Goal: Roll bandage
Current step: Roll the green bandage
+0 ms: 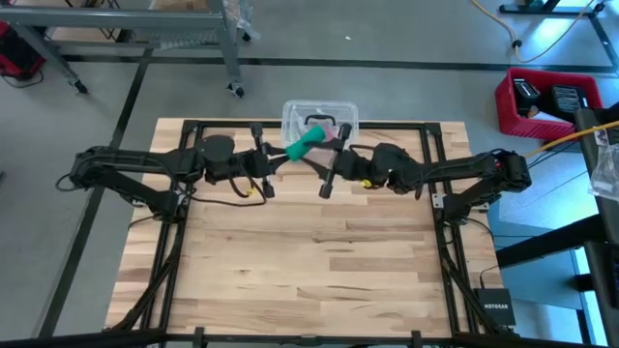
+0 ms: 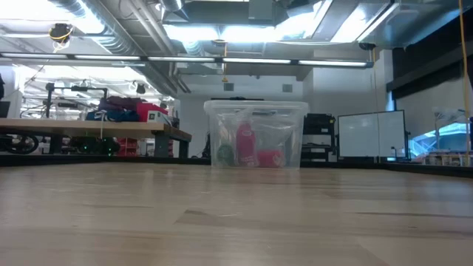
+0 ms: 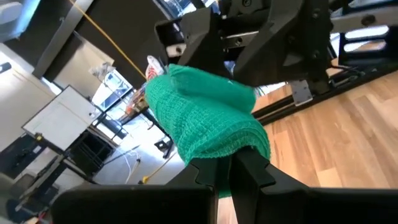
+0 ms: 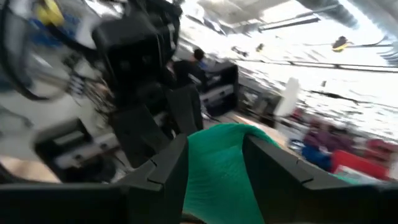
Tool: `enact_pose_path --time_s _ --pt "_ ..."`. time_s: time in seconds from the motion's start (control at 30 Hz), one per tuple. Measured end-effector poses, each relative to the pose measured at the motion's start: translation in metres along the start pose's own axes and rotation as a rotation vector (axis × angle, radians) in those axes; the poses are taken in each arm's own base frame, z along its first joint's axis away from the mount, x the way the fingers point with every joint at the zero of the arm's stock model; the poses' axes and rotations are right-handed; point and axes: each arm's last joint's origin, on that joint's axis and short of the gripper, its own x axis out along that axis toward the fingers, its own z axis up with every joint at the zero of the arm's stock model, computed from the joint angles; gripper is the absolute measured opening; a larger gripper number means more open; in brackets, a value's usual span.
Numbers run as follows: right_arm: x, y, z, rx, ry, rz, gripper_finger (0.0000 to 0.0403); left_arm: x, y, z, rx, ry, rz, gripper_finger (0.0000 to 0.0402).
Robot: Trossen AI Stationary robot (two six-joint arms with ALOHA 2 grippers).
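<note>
Overhead, bandage (image 1: 308, 145) roll pinched by left hand (image 1: 279, 155), right hand (image 1: 334, 138) clamping its other end, tub (image 1: 345, 113) partly hidden.

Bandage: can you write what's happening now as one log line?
bandage: held in air between both arms | left gripper: shut on bandage | right gripper: fingers around bandage | tub: behind

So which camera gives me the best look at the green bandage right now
The left wrist view: the bandage is mid-frame, its knit weave clear, pinched by the left gripper. The right wrist view shows it blurred between the right gripper's jaws. The high view shows it small. The low view doesn't show it.
</note>
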Motion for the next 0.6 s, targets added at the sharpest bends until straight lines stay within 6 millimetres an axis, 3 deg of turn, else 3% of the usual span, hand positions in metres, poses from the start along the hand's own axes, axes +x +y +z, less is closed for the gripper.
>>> enact_pose_path --time_s 0.23,0.6 --pt "0.0 -0.001 -0.004 -0.077 0.061 -0.068 0.0161 0.001 0.0 -0.001 0.014 0.004 0.003 0.0013" --pt "-0.003 0.008 -0.024 -0.029 0.266 0.039 0.0161 0.01 -0.016 -0.018 0.176 0.171 -0.077 0.0013"
